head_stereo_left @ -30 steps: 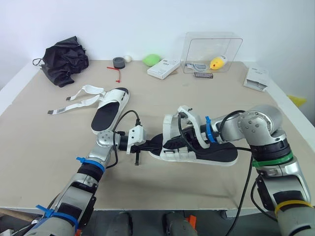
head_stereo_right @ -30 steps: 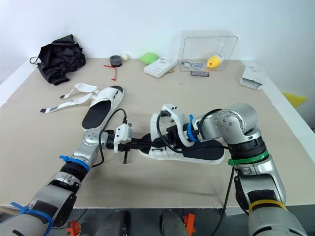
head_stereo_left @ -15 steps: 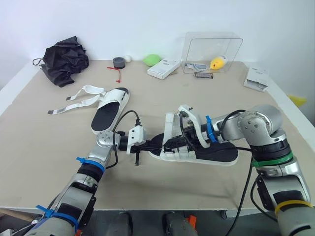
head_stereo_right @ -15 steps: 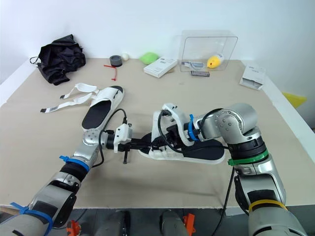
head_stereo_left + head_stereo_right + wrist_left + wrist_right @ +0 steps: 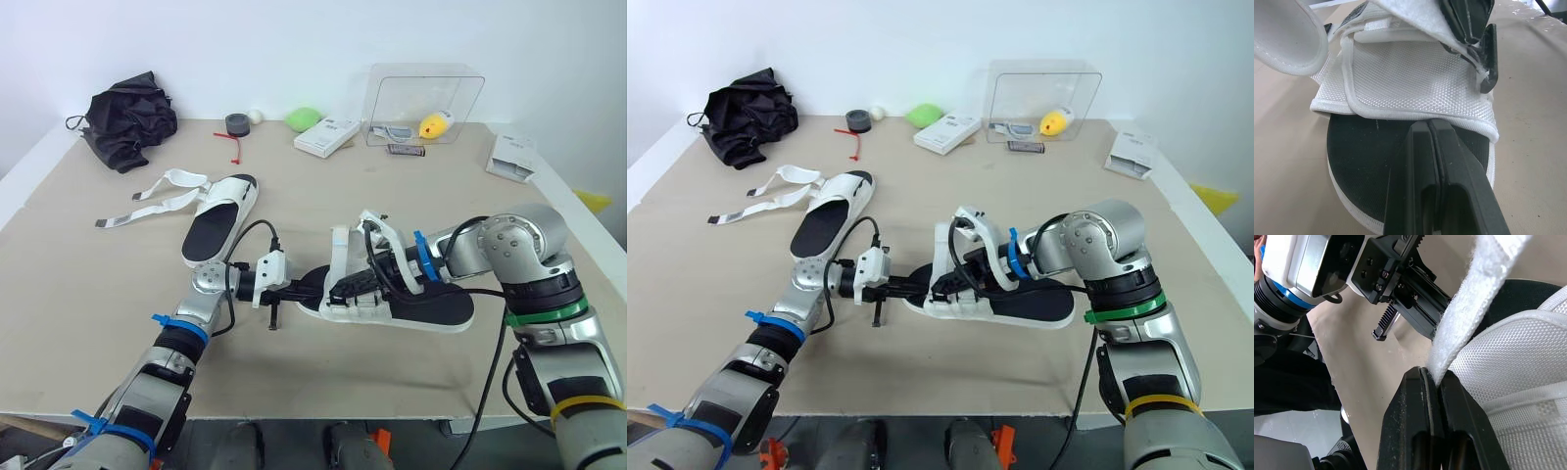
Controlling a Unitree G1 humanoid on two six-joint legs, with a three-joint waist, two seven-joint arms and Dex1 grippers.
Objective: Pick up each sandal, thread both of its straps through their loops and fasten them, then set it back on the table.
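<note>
Pinched the strap [image 5: 1476,293] in the right end effector [image 5: 1436,374], clamped tight on its fuzzy edge, right above the woven upper [image 5: 1415,78]. Held that strap raised off the upper, loose end free, nothing fastened. Couldn't tell whether threaded yet. Rested the left end effector [image 5: 1432,128], shut flat and empty, along the black insole [image 5: 1366,156] at the toe; pinning, by the look, not gripping. Had the near sandal [image 5: 431,311] caught between both arms that way, sole down on the worktop [image 5: 88,294], front and centre. Judged the step: fastening on the first sandal, early in the job. Needed next, at a guess: a firm toe pin, a pull of the strap across the sandal, then a press down onto the upper to make it stick. Needed care too against dragging the whole sandal sideways. Spotted the second sandal [image 5: 220,223] well apart, off to the left and farther back, both straps [image 5: 147,201] trailing open on the worktop, untouched.
</note>
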